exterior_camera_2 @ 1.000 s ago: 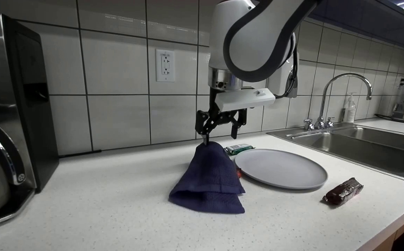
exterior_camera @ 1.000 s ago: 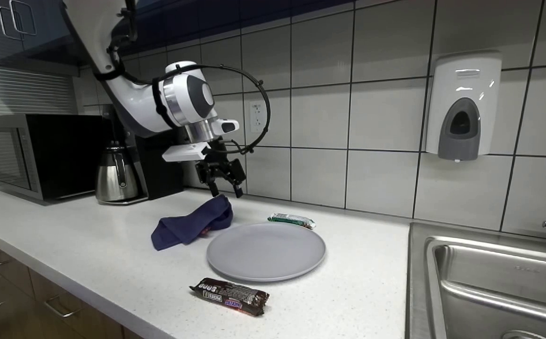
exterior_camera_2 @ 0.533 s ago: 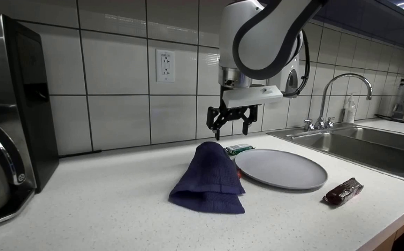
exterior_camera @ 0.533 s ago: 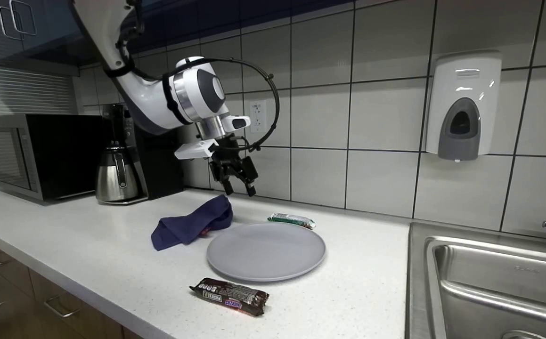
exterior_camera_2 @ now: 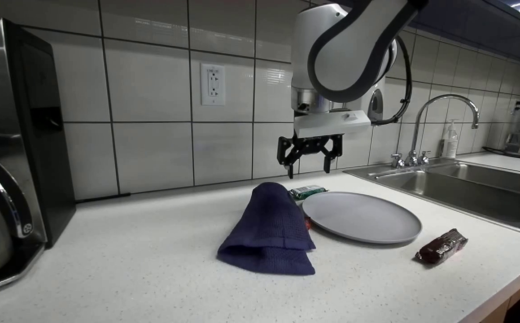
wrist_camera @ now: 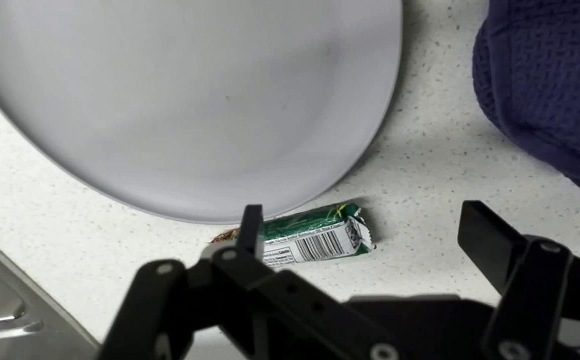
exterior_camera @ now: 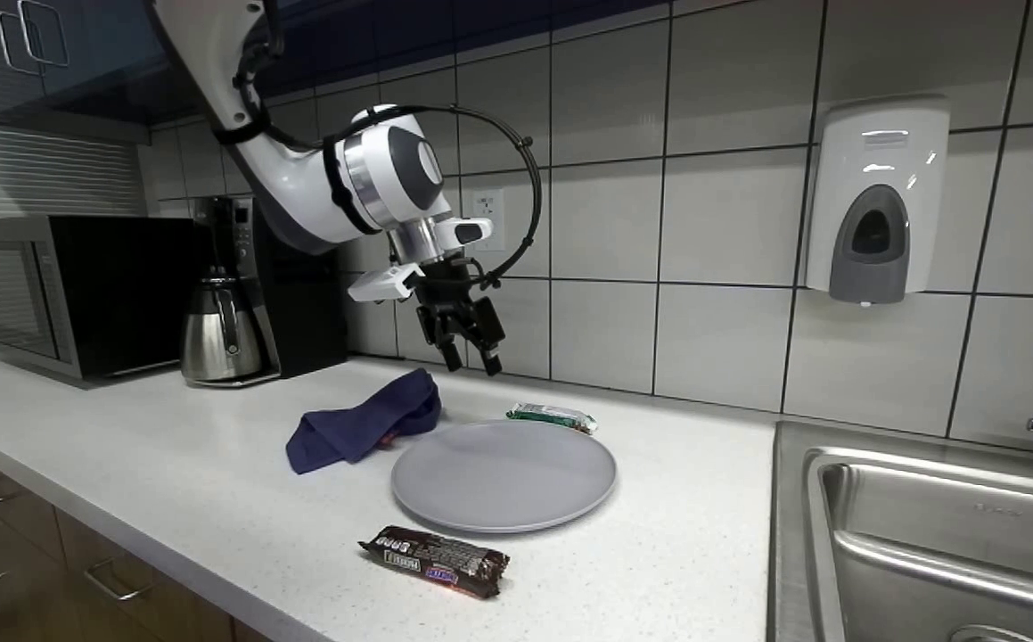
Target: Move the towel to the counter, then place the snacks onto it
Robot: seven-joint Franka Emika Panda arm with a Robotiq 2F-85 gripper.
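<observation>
Rightward in an exterior view the claw (exterior_camera: 473, 364) has drifted, spread wide, holding nothing. The navy towel (exterior_camera: 364, 421) lies left of centre on the bench (exterior_camera: 676, 526), seemingly settled; the green-wrapped bar (exterior_camera: 552, 416) and brown-wrapped bar (exterior_camera: 438, 562), both off it, still need placing.

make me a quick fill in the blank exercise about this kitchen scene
1. In both exterior views, the flat round grey plate lies between the rumpled navy cloth towel and the sunken stainless-steel kitchen ____.
2. In the wrist view, the oblong green-and-white wrapped snack shows a scannable, black-striped ____.
3. The open black two-fingered gripper holds ____.
Missing words: sink; barcode; nothing.
</observation>
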